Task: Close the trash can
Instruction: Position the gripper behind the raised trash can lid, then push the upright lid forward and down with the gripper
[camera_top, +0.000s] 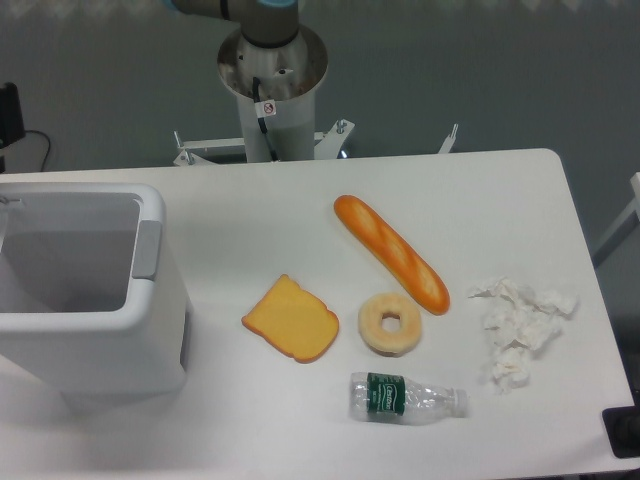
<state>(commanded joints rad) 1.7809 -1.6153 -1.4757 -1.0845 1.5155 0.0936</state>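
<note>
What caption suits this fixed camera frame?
Open white trash can at table's left; baguette, toast, donut, bottle, tissues alongside.
</note>
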